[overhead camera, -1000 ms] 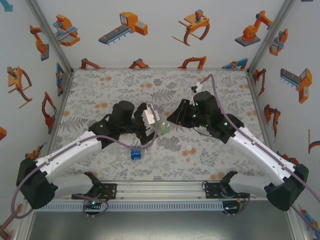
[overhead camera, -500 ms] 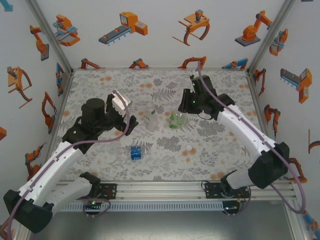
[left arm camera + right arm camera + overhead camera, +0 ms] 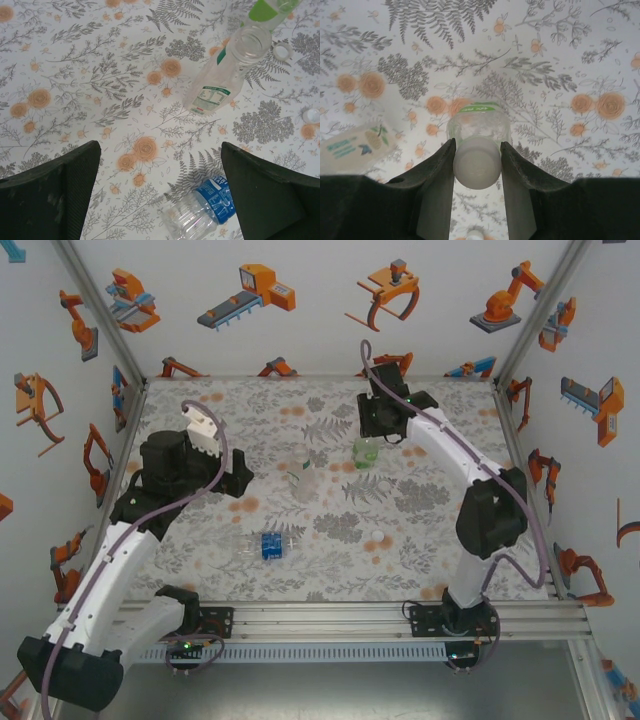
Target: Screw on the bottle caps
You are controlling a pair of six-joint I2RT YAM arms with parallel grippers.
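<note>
The green-tinted bottle (image 3: 479,124) is being carried toward the back of the table (image 3: 367,451). A whitish cap (image 3: 477,167) sits on its neck, and my right gripper (image 3: 477,146) (image 3: 376,434) is shut on that cap from above. A white-and-green-label bottle (image 3: 216,85) (image 3: 300,478) stands open-mouthed in the middle. The blue-label bottle (image 3: 202,210) (image 3: 265,545) lies on its side near the front. My left gripper (image 3: 160,200) (image 3: 232,478) hangs open above the table left of the bottles, with nothing between its fingers. Loose caps (image 3: 282,50) (image 3: 311,116) (image 3: 378,536) lie on the cloth.
The table is covered by a floral cloth (image 3: 200,530) and enclosed by white walls with robot pictures on three sides (image 3: 320,310). A metal rail (image 3: 320,615) runs along the near edge.
The two grippers were together at the green bottle in the centre. The left arm has pulled away to the left, open. The right gripper has moved toward the back with the green bottle.
</note>
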